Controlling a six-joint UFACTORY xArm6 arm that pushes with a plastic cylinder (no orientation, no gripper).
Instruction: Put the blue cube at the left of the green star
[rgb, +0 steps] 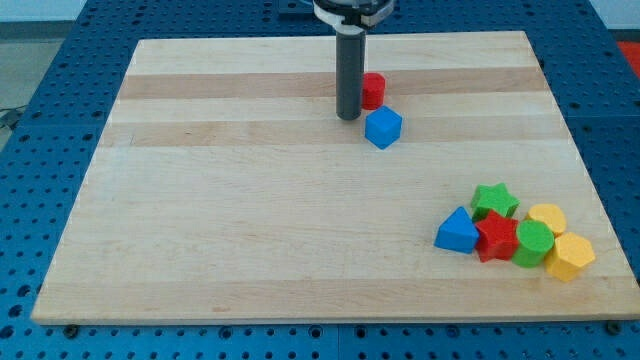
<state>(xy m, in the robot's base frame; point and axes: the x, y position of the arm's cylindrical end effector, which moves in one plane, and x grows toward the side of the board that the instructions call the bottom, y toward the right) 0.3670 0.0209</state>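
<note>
The blue cube (383, 128) lies on the wooden board toward the view's top middle. The green star (495, 200) sits in a cluster of blocks at the view's lower right. My tip (348, 117) rests on the board just to the view's left of the blue cube, slightly above it, with a small gap between them. A red cylinder (373, 90) stands right behind the rod, touching or nearly touching it, just above the blue cube.
The cluster by the green star holds a blue triangular block (457, 232), a red star (496, 238), a green cylinder (534, 243), a yellow cylinder (547, 218) and a yellow hexagonal block (570, 257). The wooden board (250, 230) lies on a blue perforated table.
</note>
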